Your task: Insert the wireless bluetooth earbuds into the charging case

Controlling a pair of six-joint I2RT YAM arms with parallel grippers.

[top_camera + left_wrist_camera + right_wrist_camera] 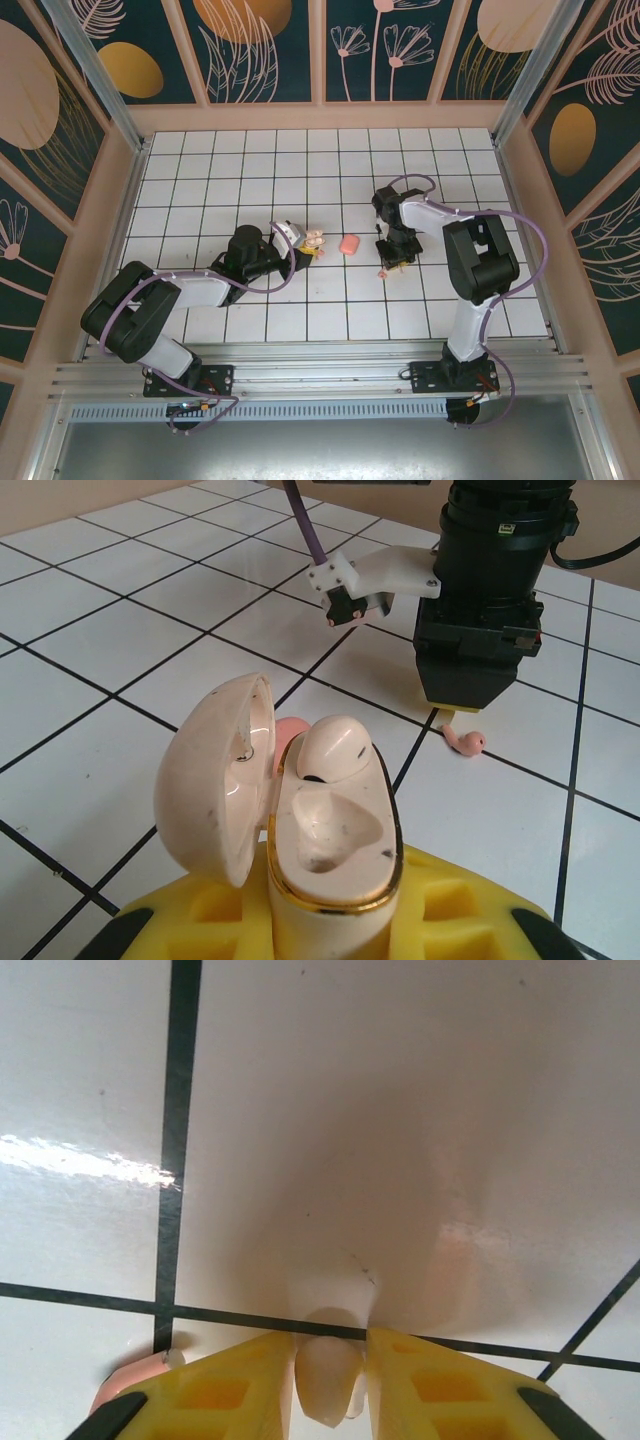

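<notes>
White tiles with dark grout cover the table (250,170) I am working over, and printed leaf panels wall it in. By my reckoning the job is about half done. My left gripper (300,250) is clamped tight on the base of the charging case (335,865) and holds it near the middle of the table, with its lid (215,780) swung open to one side. One earbud (335,748) sits in the far socket, while the near socket (335,830) is bare. What remains is to bring the other one over, seat it and close the lid. My right gripper (330,1385) points down at the tiles, well to the right of the case. Its yellow fingers are drawn in to a narrow slot with a pale rounded piece between them, which I take for the second earbud (328,1380). It fills the gap, though I cannot tell how firm the pinch is. A pink hooked piece (466,742) lies on the tile just beside those fingers, and I cannot say whether it belongs to the earbud. A pink lump (349,244) rests between the two grippers. The case is a glossy cream pebble with a gold rim round the base and small dark specks inside. The seated earbud is the same cream, smooth and domed.
</notes>
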